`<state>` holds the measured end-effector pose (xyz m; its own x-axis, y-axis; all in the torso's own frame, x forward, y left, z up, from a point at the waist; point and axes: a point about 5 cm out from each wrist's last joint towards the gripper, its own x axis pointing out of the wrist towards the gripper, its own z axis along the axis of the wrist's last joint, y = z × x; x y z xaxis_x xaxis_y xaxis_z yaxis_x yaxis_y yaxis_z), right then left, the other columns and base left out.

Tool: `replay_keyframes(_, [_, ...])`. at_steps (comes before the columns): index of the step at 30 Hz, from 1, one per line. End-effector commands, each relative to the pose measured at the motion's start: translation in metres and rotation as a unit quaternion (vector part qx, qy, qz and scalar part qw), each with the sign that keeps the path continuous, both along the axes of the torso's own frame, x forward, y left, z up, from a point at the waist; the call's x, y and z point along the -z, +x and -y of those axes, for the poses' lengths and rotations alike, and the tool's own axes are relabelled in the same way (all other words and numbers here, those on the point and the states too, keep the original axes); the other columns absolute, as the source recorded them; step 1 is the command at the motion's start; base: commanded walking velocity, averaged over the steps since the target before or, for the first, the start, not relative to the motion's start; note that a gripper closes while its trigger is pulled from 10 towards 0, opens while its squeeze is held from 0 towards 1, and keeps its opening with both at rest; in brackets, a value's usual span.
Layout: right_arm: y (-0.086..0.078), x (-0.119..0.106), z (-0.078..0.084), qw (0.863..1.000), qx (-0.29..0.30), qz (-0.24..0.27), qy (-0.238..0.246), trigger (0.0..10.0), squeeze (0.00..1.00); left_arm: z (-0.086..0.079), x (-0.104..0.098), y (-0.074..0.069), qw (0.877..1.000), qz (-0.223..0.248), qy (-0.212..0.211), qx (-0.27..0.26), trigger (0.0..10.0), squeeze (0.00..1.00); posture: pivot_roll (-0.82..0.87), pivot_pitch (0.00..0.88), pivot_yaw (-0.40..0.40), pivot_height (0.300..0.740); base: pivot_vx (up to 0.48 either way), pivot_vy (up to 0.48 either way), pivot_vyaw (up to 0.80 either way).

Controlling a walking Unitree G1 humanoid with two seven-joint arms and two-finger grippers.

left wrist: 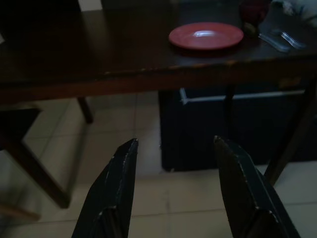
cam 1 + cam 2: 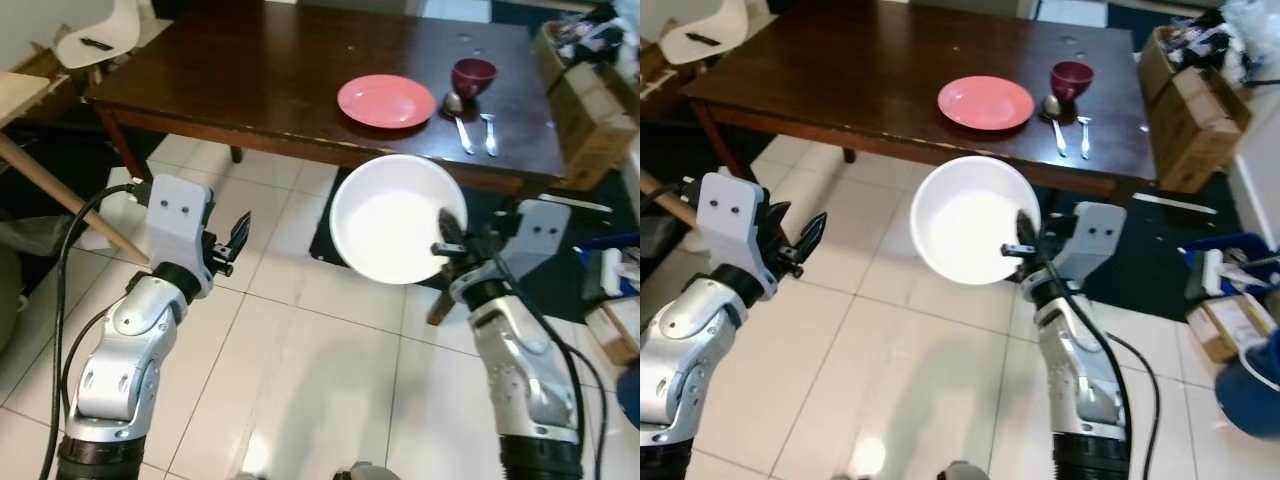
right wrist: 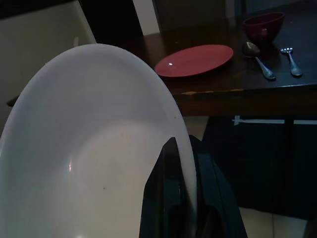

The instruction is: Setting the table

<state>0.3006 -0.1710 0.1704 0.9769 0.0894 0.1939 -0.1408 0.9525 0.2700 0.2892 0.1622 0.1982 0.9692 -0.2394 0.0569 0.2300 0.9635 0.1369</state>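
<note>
My right gripper (image 2: pixel 447 240) is shut on the rim of a white bowl (image 2: pixel 392 218), held above the floor just short of the dark wooden table (image 2: pixel 250 70). In the right wrist view the two fingers (image 3: pixel 173 198) pinch the white bowl (image 3: pixel 89 148) at its edge. On the table lie a red plate (image 2: pixel 386 101), a maroon bowl (image 2: pixel 473 75), a spoon (image 2: pixel 459 118) and a fork (image 2: pixel 489 130). My left gripper (image 2: pixel 238 236) is open and empty, held over the floor left of the white bowl. The left wrist view looks past its fingertips (image 1: pixel 126 153) toward the red plate (image 1: pixel 206 35).
A white chair (image 2: pixel 100 42) stands at the table's far left. Cardboard boxes (image 2: pixel 590 110) sit right of the table, with clutter on the floor at the right. A wooden leg (image 2: pixel 60 195) slants across the left. White floor tiles (image 2: pixel 300 380) lie below.
</note>
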Motion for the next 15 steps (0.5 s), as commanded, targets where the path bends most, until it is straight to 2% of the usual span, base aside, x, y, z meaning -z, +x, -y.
replay_keyframes(1, [-0.0001, 0.0001, -0.0029, 1.0, -0.008, 0.0, 0.006, 10.0, 0.0, -0.0022, 0.0039, 0.0006, 1.0, -0.01, 0.003, -0.005, 10.0, 0.0, -0.06, 0.039, 0.037, 0.74, 0.0, 0.0, 0.0])
replay_keyframes(15, [0.0005, -0.0002, -0.0016, 1.0, -0.008, 0.0, 0.003, 10.0, 0.0, -0.0008, 0.0059, 0.0024, 1.0, -0.01, 0.007, -0.009, 10.0, 0.0, -0.07, 0.031, 0.034, 0.74, 0.0, 0.0, 0.0])
